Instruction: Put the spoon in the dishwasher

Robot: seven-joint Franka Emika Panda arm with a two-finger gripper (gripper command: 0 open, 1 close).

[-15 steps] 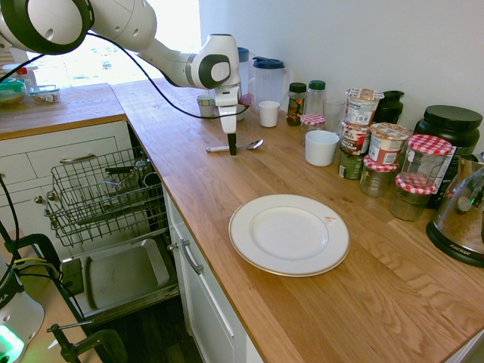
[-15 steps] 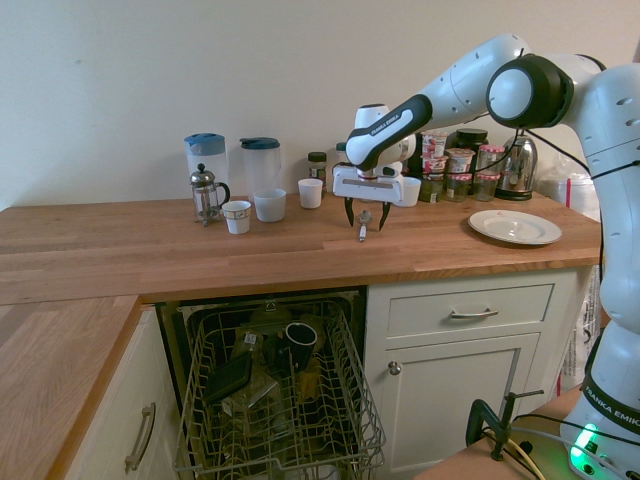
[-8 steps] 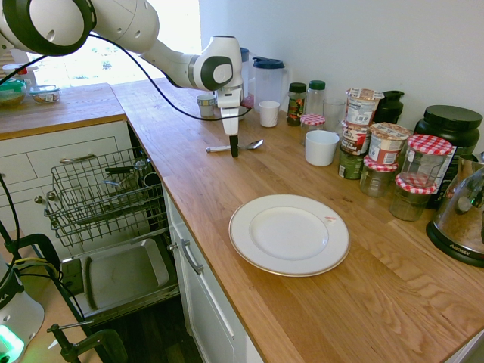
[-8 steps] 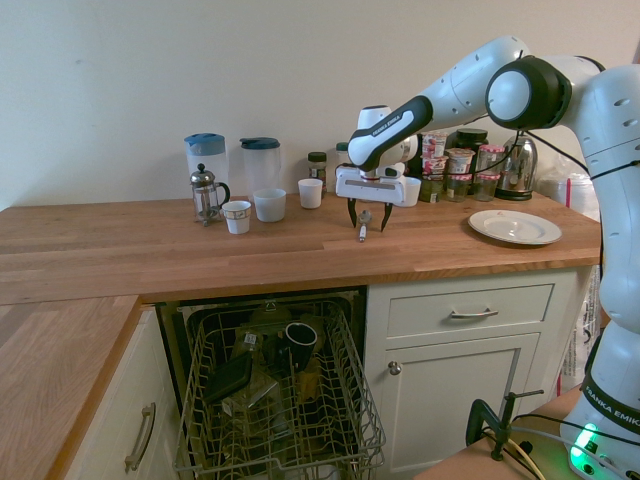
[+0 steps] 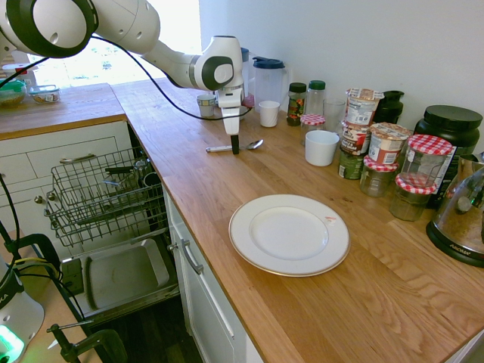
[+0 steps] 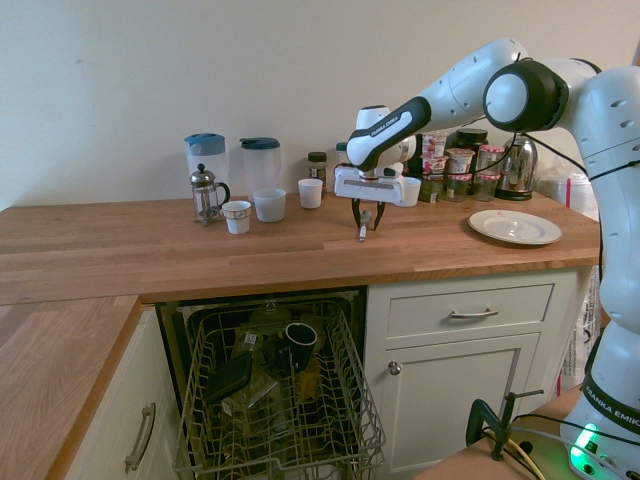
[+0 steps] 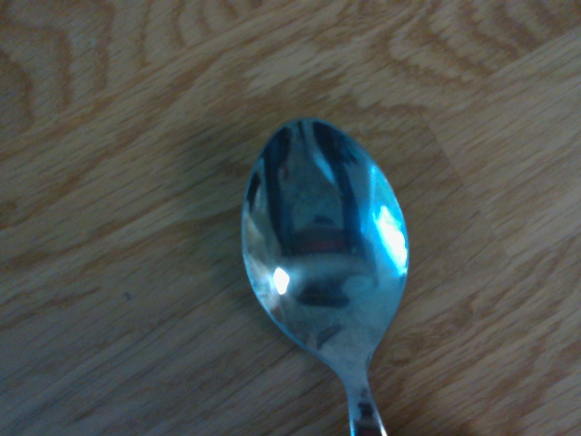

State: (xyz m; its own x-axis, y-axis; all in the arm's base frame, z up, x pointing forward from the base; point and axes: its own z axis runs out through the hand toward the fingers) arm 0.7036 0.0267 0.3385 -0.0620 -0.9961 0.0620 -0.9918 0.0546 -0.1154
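Note:
The spoon (image 5: 253,144) lies flat on the wooden counter, its bowl toward the back wall; the wrist view shows its shiny bowl (image 7: 324,250) from close above. My gripper (image 5: 234,149) points straight down over the handle, fingertips at counter level. In the second exterior view the gripper (image 6: 364,226) has one finger on each side of the spoon (image 6: 362,233), with a narrow gap still showing. The dishwasher stands open below the counter, its wire rack (image 5: 98,197) pulled out over the lowered door (image 5: 121,276). The rack (image 6: 280,400) holds a mug and dark items.
A white plate (image 5: 289,234) sits on the counter nearer the front. Behind the spoon stand a white mug (image 5: 321,147), a small white cup (image 5: 268,113), jugs (image 5: 268,76) and several jars (image 5: 378,151). A kettle (image 5: 465,212) is at far right.
The gripper's fingers have drawn closer together around the spoon's handle. The arm and the spoon have stayed in place.

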